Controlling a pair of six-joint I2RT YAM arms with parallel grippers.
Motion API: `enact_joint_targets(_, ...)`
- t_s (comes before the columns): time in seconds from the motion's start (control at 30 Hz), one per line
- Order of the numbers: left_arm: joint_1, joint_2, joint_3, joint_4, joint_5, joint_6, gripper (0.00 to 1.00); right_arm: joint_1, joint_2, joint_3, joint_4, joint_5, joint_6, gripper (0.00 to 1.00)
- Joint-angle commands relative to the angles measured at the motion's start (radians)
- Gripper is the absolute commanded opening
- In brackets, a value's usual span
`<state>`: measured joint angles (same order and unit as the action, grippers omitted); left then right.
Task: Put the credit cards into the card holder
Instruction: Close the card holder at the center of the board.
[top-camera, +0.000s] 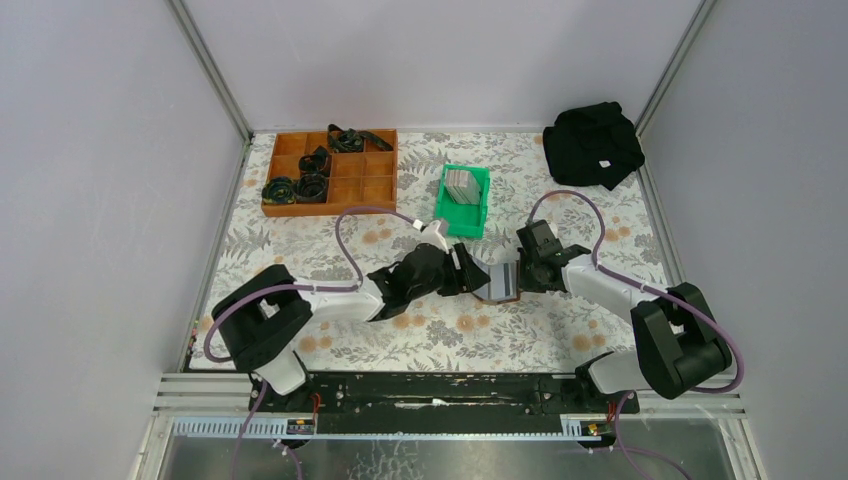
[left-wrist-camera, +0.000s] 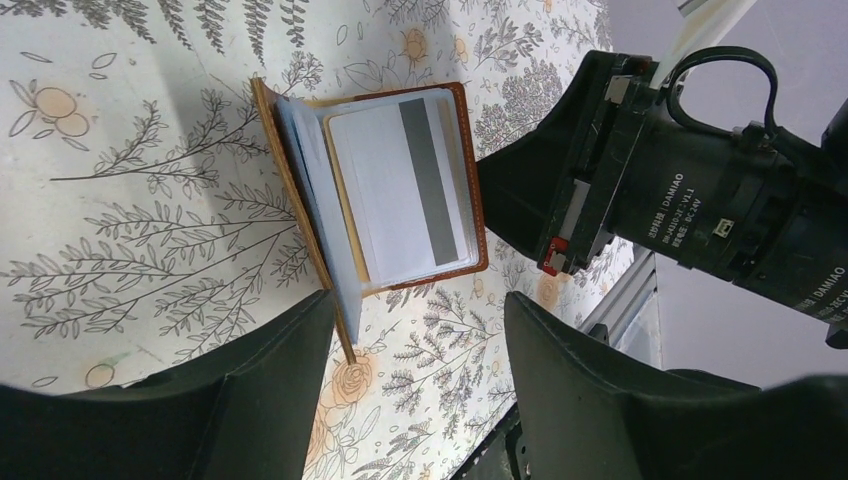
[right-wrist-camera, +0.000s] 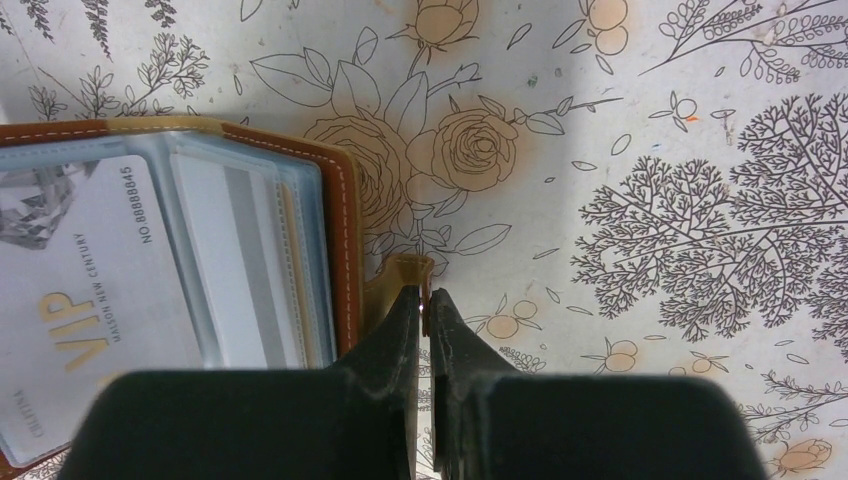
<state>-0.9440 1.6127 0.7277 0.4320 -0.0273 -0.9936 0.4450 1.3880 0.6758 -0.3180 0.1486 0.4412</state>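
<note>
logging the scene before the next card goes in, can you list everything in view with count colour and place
brown leather folding card holder: one, brown, open at table centre
thin plastic cards: at least two, white and silver, in the holder's clear sleeves
stack of thin grey credit cards: one stack, grey, in the bin
small green plastic bin: one, green, far centre
brown wooden compartment tray: one, brown, far left
black coiled items: several, black, in the tray
black cloth bundle: one, black, far right
floral table cover: one, white with grey-orange print, under everything
left tool: black, open, facing the holder
right tool: black, shut on the holder's tab
</note>
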Motion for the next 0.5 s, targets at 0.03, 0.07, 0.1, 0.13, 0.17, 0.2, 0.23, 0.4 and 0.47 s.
enact_joint_targets(0.03,-0.014,0.044,0.069,0.067,0.03,0.012,0.7,0.004,0.01,0.028,-0.007,-0.004,0.0,0.0)
enact_joint_targets(0.07,-0.016,0.047,0.079,0.067,0.032,0.013,0.7,0.003,0.011,0.027,-0.007,-0.003,0.001,0.0)
enact_joint_targets(0.1,-0.017,0.048,0.086,0.067,0.034,0.013,0.7,0.004,0.011,0.027,-0.007,-0.002,0.001,0.0)
enact_joint_targets(0.13,-0.016,0.046,0.091,0.068,0.035,0.013,0.7,0.004,0.012,0.025,-0.008,-0.001,0.0,0.0)
enact_joint_targets(0.17,-0.018,0.044,0.094,0.07,0.034,0.012,0.7,0.004,0.015,0.025,-0.007,0.0,0.001,0.0)
enact_joint_targets(0.2,-0.019,0.038,0.096,0.073,0.033,0.012,0.7,0.003,0.016,0.026,-0.006,0.0,0.0,0.0)
enact_joint_targets(0.23,-0.021,0.033,0.097,0.078,0.032,0.01,0.69,0.003,0.018,0.026,-0.005,-0.001,0.0,0.0)
enact_joint_targets(0.4,-0.025,0.038,0.1,0.107,0.05,-0.011,0.69,0.005,0.037,0.034,0.002,-0.011,0.001,0.0)
enact_joint_targets(0.47,-0.029,0.056,0.107,0.118,0.065,-0.019,0.69,0.007,0.046,0.04,0.006,-0.015,0.004,0.0)
